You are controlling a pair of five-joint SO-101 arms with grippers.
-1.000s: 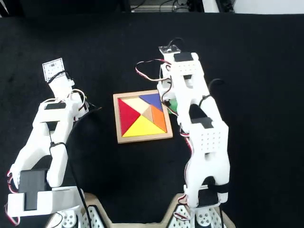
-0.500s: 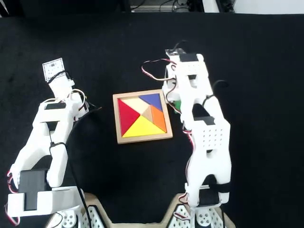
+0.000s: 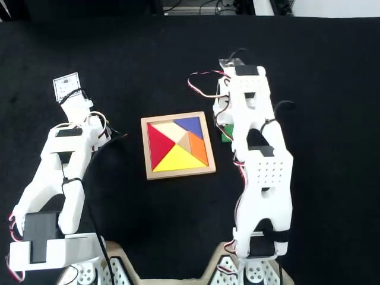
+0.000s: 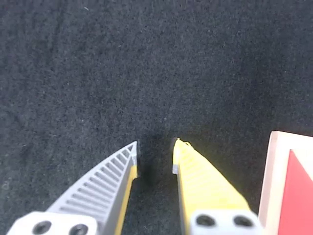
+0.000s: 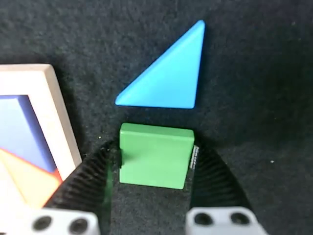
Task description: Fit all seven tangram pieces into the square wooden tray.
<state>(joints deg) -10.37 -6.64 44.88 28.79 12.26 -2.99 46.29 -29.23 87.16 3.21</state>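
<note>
1. The square wooden tray (image 3: 144,148) lay on the black cloth (image 3: 119,65) between the two arms, a little skewed to the table edge
2. Inside it sat a red triangle (image 3: 157,145), a yellow triangle (image 3: 178,160), a dark blue piece (image 3: 191,126) and an orange piece (image 3: 199,148); two pale patches among them could have been bare wood or pieces, and I could not tell which
3. The right gripper (image 5: 154,148) was clamped on the green square (image 5: 155,155), one finger against each of two opposite sides
4. That green square was outside the tray, near its right rim, and from above it was partly hidden under the right arm
5. A light blue triangle (image 5: 168,83) lay flat on the cloth just beyond the green square, its long edge slanting, with a narrow strip of cloth between the two
6. The left gripper (image 4: 155,147) was low over bare cloth at the tray's left side, its fingers a little apart with nothing between them
7. In the left wrist view a corner of the tray and a slice of the red triangle showed just beside the yellow finger (image 4: 200,176)
</note>
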